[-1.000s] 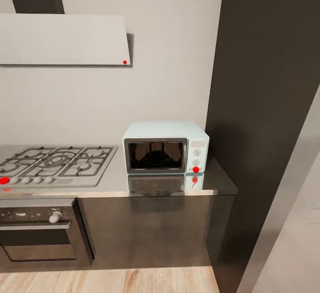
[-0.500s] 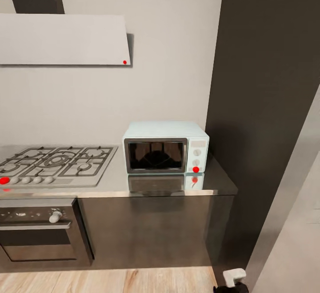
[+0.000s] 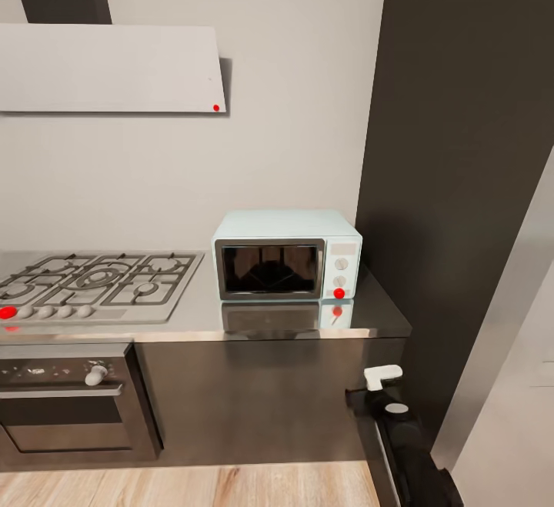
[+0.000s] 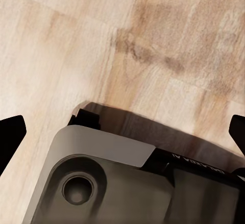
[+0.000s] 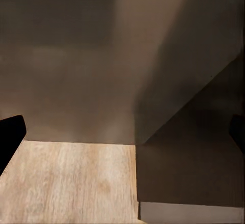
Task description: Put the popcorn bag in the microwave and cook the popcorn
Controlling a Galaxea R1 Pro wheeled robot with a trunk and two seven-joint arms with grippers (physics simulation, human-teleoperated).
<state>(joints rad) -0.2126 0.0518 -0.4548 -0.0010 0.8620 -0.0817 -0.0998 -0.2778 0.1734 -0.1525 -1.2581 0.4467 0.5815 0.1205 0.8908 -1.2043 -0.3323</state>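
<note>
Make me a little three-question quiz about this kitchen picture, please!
1. True or false: the microwave has its door shut.
2. What stands left of the microwave on the countertop? A) a kettle B) a gas hob C) a sink
3. Fill in: the round light low on the microwave's knob panel is ____.

Key: 1 true. 2 B. 3 red.

Head camera high, facing the microwave (image 3: pixel 286 253) and countertop (image 3: pixel 200 315); both wrist cameras low, toward wooden floor (image 4: pixel 76 45).
</note>
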